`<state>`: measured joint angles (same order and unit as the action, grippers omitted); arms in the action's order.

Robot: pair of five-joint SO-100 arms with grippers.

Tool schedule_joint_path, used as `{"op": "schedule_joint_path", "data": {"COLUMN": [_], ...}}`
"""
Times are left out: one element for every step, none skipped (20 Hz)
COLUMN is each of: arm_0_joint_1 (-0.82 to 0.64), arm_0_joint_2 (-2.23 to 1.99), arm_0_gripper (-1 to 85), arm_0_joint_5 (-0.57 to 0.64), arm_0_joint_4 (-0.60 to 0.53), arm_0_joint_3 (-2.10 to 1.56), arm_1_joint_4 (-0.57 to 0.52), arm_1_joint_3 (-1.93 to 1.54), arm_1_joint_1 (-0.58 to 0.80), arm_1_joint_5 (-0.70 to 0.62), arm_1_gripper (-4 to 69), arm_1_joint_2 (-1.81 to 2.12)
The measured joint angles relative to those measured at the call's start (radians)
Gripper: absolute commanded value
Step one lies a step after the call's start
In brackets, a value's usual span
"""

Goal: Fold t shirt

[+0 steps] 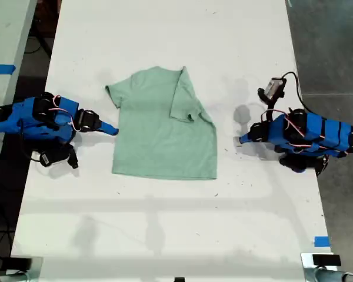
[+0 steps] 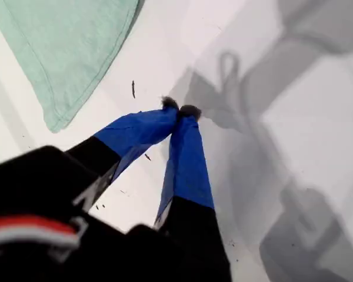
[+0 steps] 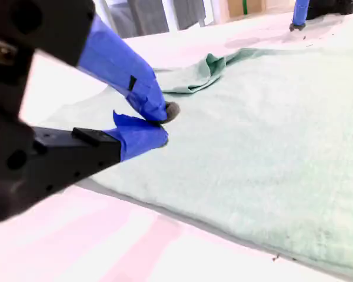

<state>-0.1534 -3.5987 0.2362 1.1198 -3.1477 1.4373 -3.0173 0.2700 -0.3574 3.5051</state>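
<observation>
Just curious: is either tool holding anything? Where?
My first tool is empty. My second tool is at the shirt's side edge; a grip cannot be told.

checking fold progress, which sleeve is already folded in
The sleeve on the exterior view's right: it is flipped over onto the body of the t shirt. The other sleeve lies spread flat, pointing outward.

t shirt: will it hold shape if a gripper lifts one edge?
Probably not. The t shirt lies limp on the table, one side already folded over and its sleeve rumpled, so a lifted edge would likely drape. It looks thin and light.
</observation>
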Motion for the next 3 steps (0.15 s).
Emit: {"op": "schedule_joint_path", "data": {"arm_0_joint_1": [0.000, 0.000, 0.000], "arm_0_joint_2": [0.000, 0.000, 0.000], "arm_0_gripper": [2.3, 2.3, 2.3], "arm_0_joint_5": [0.000, 0.000, 0.000], "arm_0_joint_4": [0.000, 0.000, 0.000], "arm_0_joint_3": [0.000, 0.000, 0.000], "arm_1_joint_4": [0.000, 0.000, 0.000], "arm_1_joint_3": [0.000, 0.000, 0.000], "arm_1_joint_1": [0.000, 0.000, 0.000], "arm_1_joint_5": [0.000, 0.000, 0.000], "arm_1_gripper": [1.0, 1.0, 1.0], "arm_1_joint_2": [0.000, 0.000, 0.000]}}
